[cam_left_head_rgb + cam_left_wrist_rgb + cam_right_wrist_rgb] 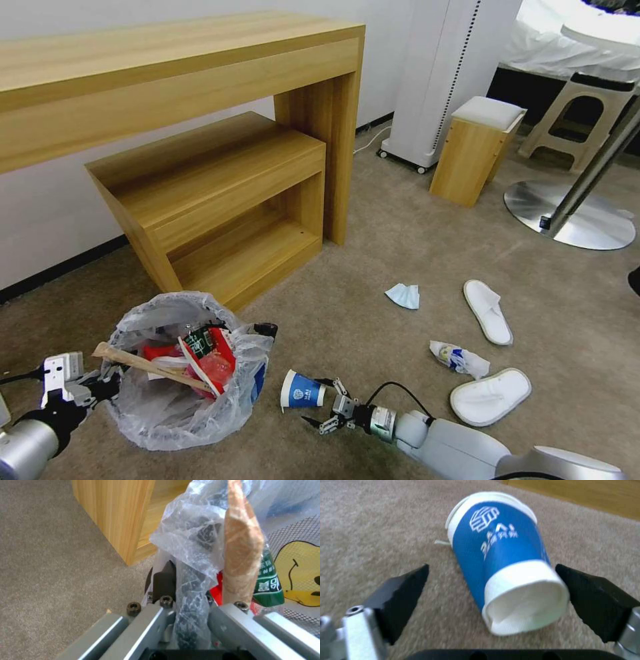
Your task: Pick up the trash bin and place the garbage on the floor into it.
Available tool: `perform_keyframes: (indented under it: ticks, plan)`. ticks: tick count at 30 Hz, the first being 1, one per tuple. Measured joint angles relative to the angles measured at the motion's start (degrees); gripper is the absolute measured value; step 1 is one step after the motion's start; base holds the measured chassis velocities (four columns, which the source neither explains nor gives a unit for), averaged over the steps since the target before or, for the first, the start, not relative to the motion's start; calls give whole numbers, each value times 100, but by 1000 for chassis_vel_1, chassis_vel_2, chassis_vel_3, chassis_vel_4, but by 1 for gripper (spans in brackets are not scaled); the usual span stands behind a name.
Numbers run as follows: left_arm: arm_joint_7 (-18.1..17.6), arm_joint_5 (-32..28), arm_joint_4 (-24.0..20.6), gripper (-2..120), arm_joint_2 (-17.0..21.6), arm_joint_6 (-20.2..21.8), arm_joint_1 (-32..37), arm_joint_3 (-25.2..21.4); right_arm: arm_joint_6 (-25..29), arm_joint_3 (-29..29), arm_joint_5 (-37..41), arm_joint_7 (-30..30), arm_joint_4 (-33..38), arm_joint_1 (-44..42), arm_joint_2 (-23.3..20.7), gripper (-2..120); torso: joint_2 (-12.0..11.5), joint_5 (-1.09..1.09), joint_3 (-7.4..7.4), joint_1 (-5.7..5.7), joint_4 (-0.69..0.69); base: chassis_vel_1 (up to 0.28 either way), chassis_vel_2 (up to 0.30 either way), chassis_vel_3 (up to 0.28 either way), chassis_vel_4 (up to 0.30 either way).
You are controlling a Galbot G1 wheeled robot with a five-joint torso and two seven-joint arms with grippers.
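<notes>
Right gripper point(319, 402) low on floor point(400, 267), fingers spread beside paper cup point(302, 390); left gripper point(100, 387) holds trash bin point(193, 373) near shelf corner. Left wrist: fingers clamped on bin rim. Right wrist: cup point(506, 565) between open pads point(403, 587) (not yet touching). Advice: centre, squeeze gently, avoid crushing.

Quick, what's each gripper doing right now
Left gripper: shut on the trash bin rim.
Right gripper: open around the paper cup, holding nothing.
</notes>
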Motion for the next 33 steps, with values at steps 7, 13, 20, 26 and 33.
perform_keyframes:
  ticks: [7,13,20,26,33]
  plan:
    - [0,15,-15,0,-15,-34,-1,20,0,77,-37,-2,1,-63,-67,70,0,0,0,0,-1,0,0,0,0]
    - [-1,29,-30,0,-31,-50,5,36,0,119,-48,-1,35,-58,-94,52,0,0,0,0,-1,0,0,0,0]
    - [14,55,-83,0,-73,-81,49,43,0,174,-86,7,47,-57,-105,32,0,0,0,0,0,0,0,0,0]
    - [34,93,-105,0,-96,-99,60,73,4,235,-146,34,98,-79,-125,20,1,1,0,0,0,0,0,0,0]
    - [39,138,-88,0,-84,-101,60,121,9,315,-152,79,281,-107,-376,7,0,2,0,0,0,0,0,0,0]
